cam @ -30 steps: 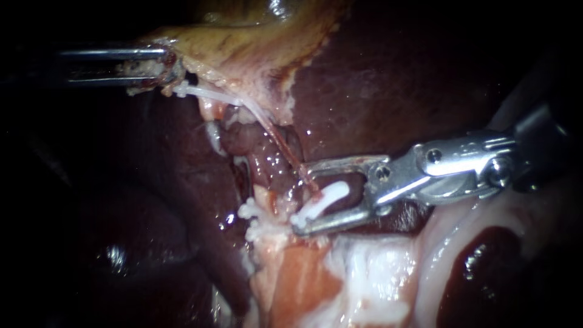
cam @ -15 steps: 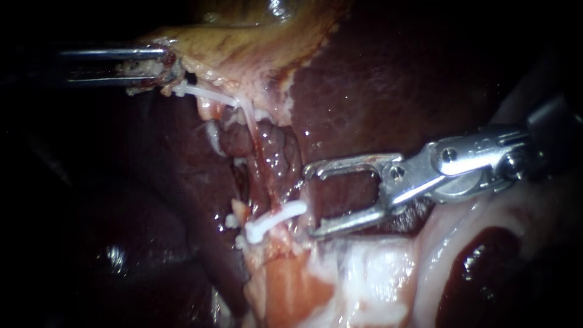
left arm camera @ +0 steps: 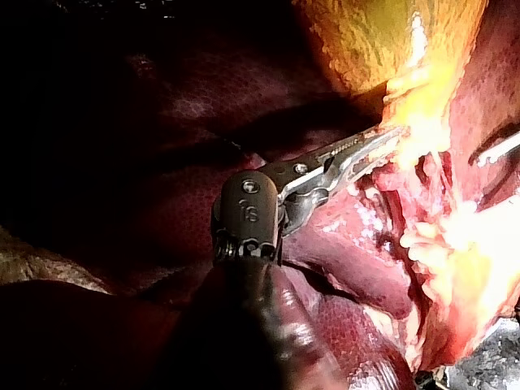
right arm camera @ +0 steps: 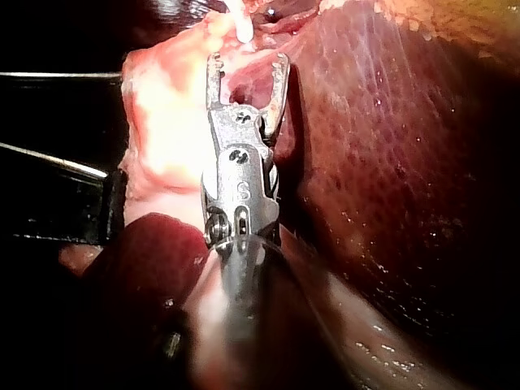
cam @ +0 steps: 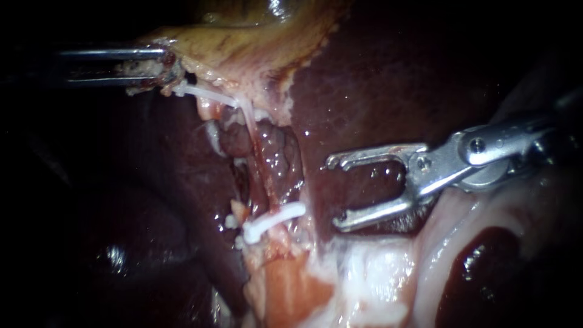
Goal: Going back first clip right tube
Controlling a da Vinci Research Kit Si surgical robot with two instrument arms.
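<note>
A white clip (cam: 273, 222) sits across a thin pink tube (cam: 258, 164) that runs down from the gallbladder (cam: 243, 42) between lobes of dark liver (cam: 376, 85). My right instrument (cam: 334, 194) stands to the right of the clip, apart from it, jaws open and empty. In the right wrist view the open right instrument (right arm camera: 246, 69) has the clip (right arm camera: 238, 24) just ahead of its jaws. My left instrument (cam: 155, 76) is shut on the gallbladder's lower edge at the upper left. The left wrist view shows the left instrument (left arm camera: 370, 150) closed on that yellowish gallbladder (left arm camera: 390, 41).
Pale white and orange fatty tissue (cam: 364, 273) lies below the clip and under the right instrument's shaft. A dark red lobe (cam: 486, 267) sits at the lower right. One jaw of my right instrument (left arm camera: 497, 150) shows beyond the tissue in the left wrist view.
The clip has left the right instrument's jaws and stays on the tube. The right instrument has drawn back to the right with its jaws open. The left instrument has held still.
</note>
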